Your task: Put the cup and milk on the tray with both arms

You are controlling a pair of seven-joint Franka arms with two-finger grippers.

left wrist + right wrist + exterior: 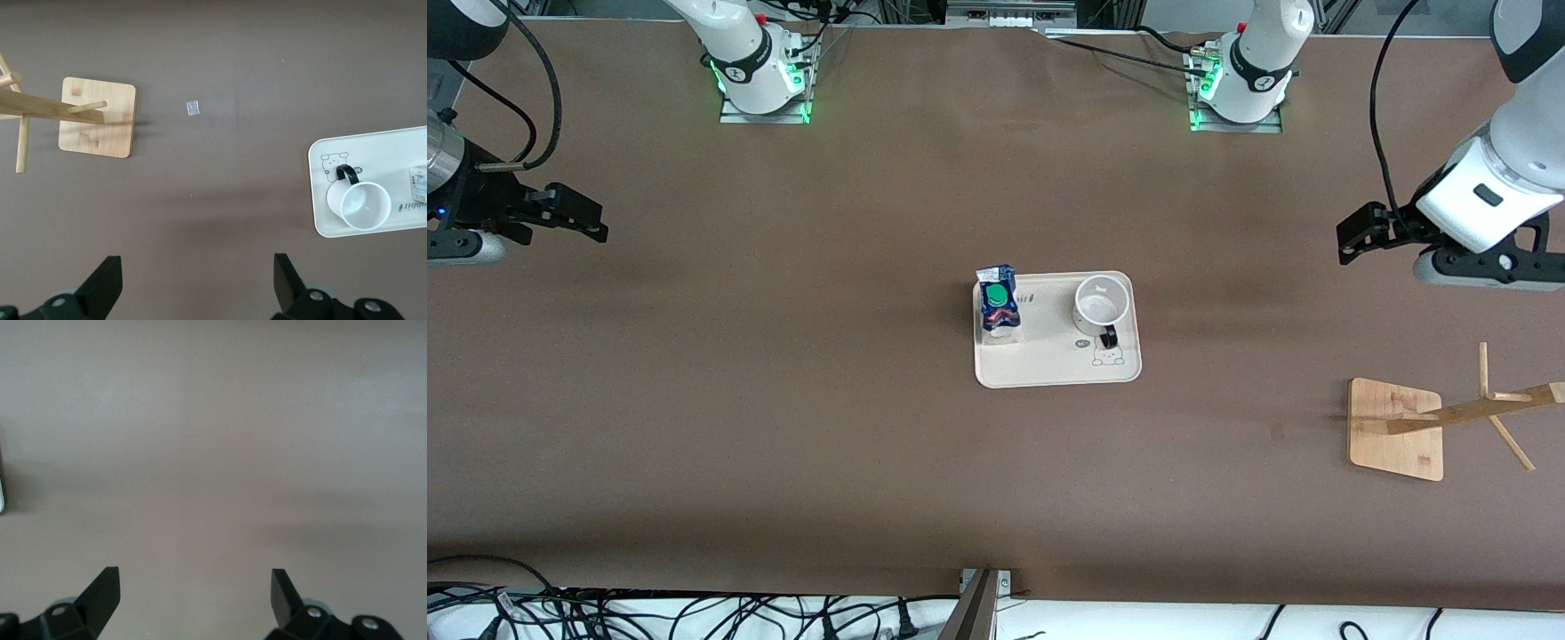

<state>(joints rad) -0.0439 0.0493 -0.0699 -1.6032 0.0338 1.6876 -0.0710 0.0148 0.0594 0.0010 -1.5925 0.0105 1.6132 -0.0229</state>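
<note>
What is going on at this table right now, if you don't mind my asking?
Nothing is being handled at the moment. The cup and the milk both stand on the tray in the middle of the table, the milk toward the right arm's end, the cup toward the left arm's. The left gripper and the right gripper hang open and empty over bare table at their own ends. A wooden rack stands near the left arm's end.

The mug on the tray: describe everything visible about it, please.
The mug is white with a pale, empty-looking inside and a black loop handle; it looks ceramic. It stands upright, mouth up, on the cream tray, in the corner toward the left arm's end and farther from the front camera. Its handle points toward the front camera, near the bear drawing. The milk carton stands apart from it. Nothing else touches it.
</note>
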